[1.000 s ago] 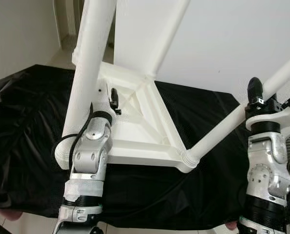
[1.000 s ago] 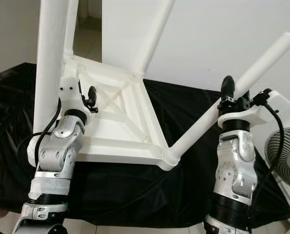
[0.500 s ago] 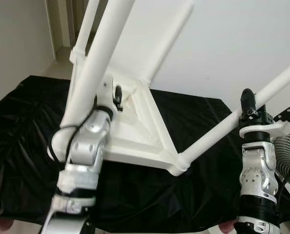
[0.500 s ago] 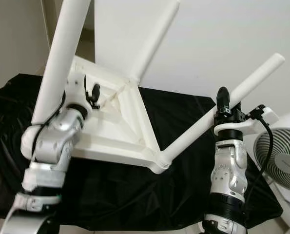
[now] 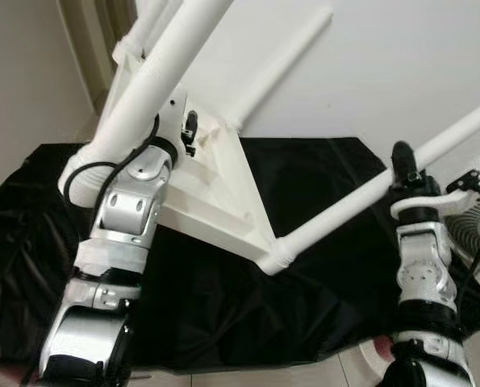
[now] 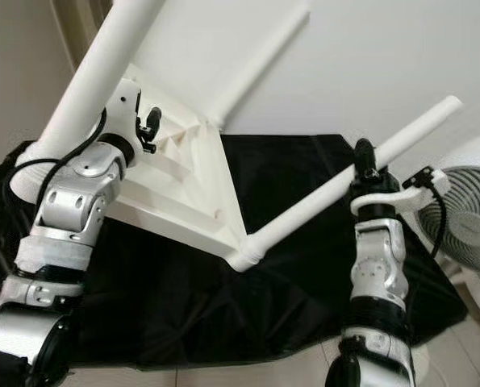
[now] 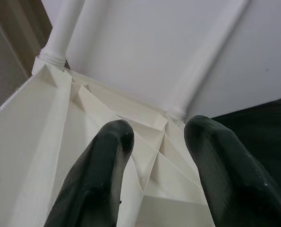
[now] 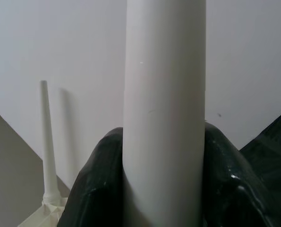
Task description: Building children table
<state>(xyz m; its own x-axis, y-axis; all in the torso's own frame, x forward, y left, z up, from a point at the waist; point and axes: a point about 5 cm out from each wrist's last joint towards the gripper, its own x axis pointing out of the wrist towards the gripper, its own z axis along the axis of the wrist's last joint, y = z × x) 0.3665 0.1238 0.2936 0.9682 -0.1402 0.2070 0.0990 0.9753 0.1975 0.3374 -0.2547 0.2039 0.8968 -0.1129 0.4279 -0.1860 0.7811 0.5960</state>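
The small white plastic table is upside down and tipped up over the black cloth that covers the low bench. All four round white legs look fixed on, so it seems nearly built; I think it must be turned over next. The right gripper squeezes one long white leg near the bench's right edge. The left gripper has its fingers apart by the ribbed underside. Behind is a plain white wall, and a white fan stands at the right.

One white table frame, four legs, one fan, one black cloth
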